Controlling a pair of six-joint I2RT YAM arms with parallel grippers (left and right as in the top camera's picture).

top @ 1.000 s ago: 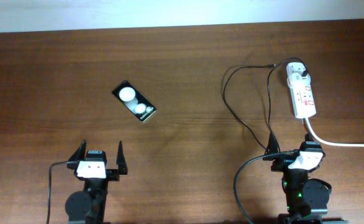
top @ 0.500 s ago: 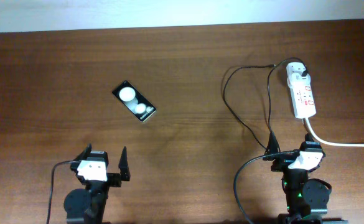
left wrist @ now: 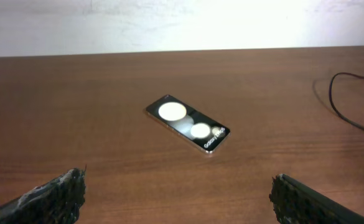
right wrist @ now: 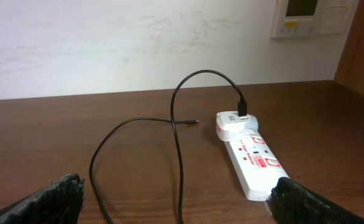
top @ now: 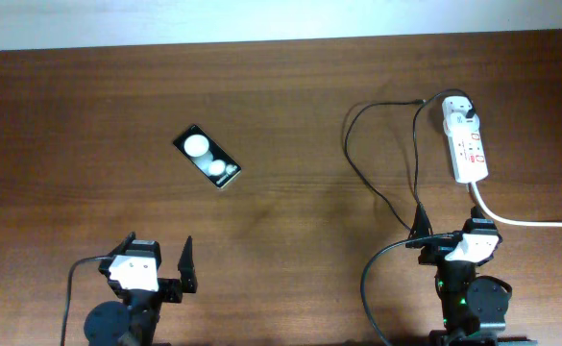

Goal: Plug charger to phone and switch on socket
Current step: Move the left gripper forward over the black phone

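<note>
Honestly nothing's grabbed yet: left gripper and right gripper both sit spread wide and empty, phone flat on the left, charger tip loose by the socket, so I'd guess it needs carrying across.

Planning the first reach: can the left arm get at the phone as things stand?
Probably yes. The phone lies flat on bare table straight ahead of the left gripper, jaws wide open, with nothing between them. Whether the arm stretches that far, I can't tell.
</note>
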